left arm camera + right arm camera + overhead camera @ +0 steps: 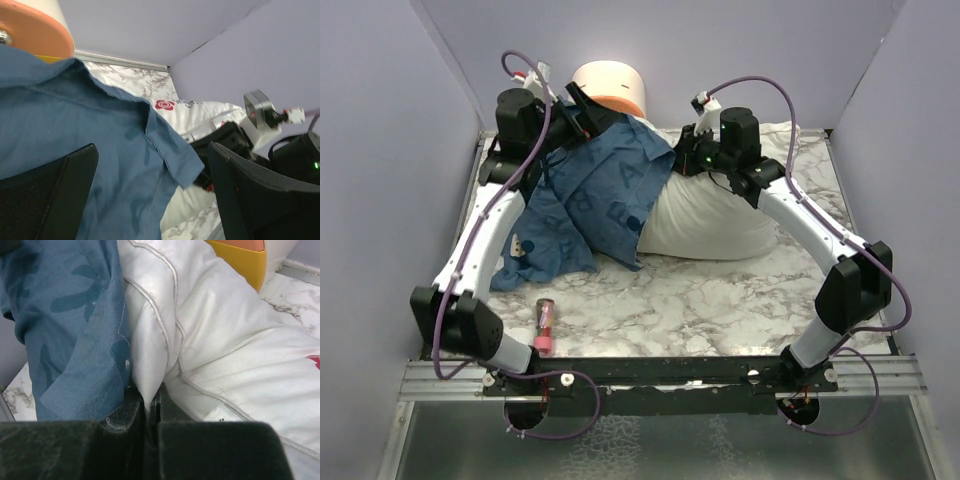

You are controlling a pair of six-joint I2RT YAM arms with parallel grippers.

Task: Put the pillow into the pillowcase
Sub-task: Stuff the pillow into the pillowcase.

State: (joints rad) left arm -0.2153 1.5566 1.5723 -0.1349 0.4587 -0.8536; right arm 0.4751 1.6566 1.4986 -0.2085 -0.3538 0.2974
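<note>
The white pillow (720,225) lies at the back of the table, its left end under the blue printed pillowcase (600,195). The pillowcase drapes from my left gripper (582,115) down along the left arm to the table. In the left wrist view my left gripper (152,150) has its jaws wide apart, with the pillowcase (75,125) spread in front of them and the pillow (200,112) beyond. My right gripper (682,150) is on the pillow, just right of the pillowcase. In the right wrist view my right gripper (152,395) is shut on a fold of the pillow (225,340), beside the pillowcase (65,315).
A cream-and-orange cylinder (612,85) stands at the back wall behind the left gripper. A small pink and red bottle (545,325) lies near the front left edge. Purple walls enclose the marble table (700,300) on three sides.
</note>
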